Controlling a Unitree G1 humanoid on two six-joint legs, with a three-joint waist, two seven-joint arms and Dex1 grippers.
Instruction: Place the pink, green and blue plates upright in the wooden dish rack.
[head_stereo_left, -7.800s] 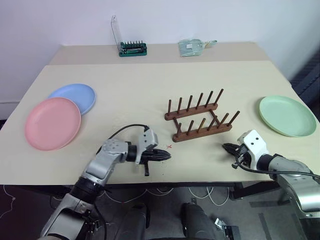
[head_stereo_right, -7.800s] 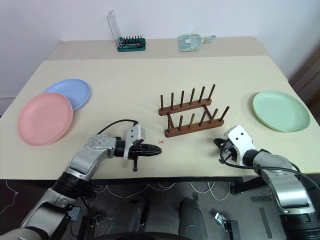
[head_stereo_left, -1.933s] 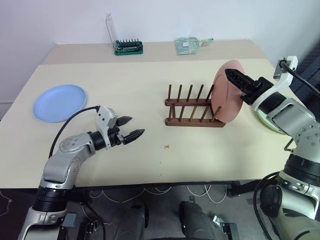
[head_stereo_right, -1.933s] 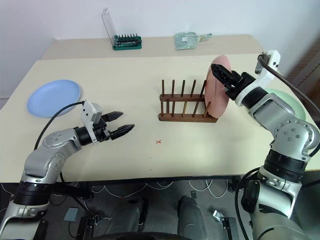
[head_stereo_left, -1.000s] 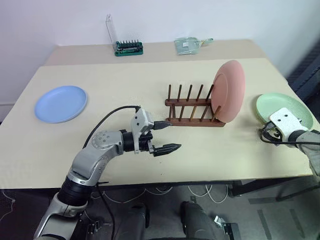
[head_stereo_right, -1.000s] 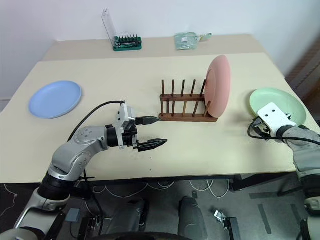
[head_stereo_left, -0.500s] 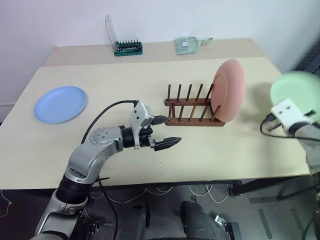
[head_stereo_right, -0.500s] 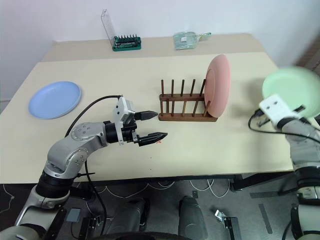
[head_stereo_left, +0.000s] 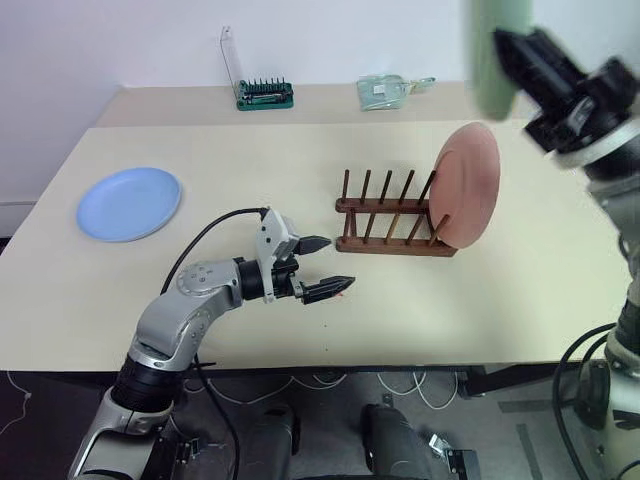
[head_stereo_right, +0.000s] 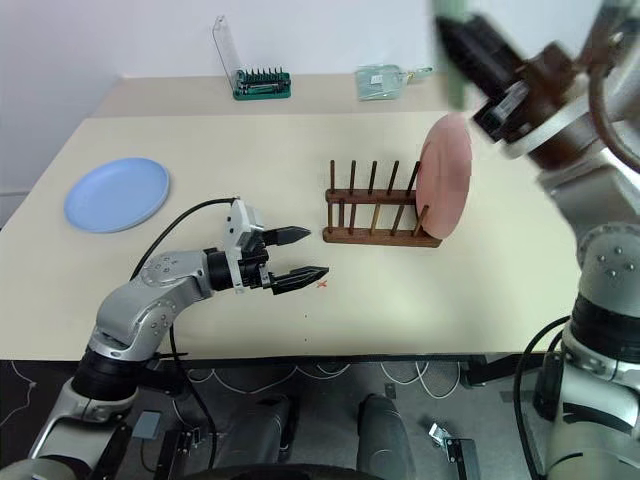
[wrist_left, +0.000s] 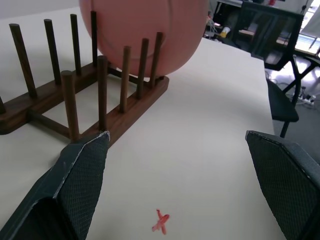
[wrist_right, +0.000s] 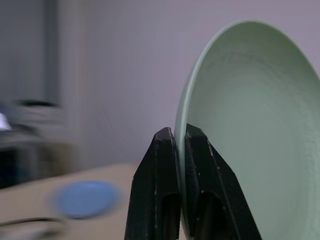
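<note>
My right gripper (head_stereo_left: 512, 47) is shut on the rim of the green plate (wrist_right: 255, 125) and holds it high in the air, edge-on, above and behind the right end of the wooden dish rack (head_stereo_left: 390, 225). The pink plate (head_stereo_left: 472, 185) stands upright in the rack's rightmost slot. The blue plate (head_stereo_left: 130, 203) lies flat at the table's far left. My left gripper (head_stereo_left: 335, 264) hovers open just above the table, pointing at the rack's left end from a short way off, with nothing between its fingers.
A green bit holder (head_stereo_left: 265, 95) with a clear lid and a clear glass item (head_stereo_left: 385, 92) sit on the rear table. A small red cross (wrist_left: 161, 221) marks the tabletop in front of the rack. Black chairs (wrist_left: 270, 35) stand beyond the table's right edge.
My right gripper closed on the green plate at the table's right edge, lifted it and swung it up and left, turning it edge-on. The left arm has risen a little and opened its gripper.
</note>
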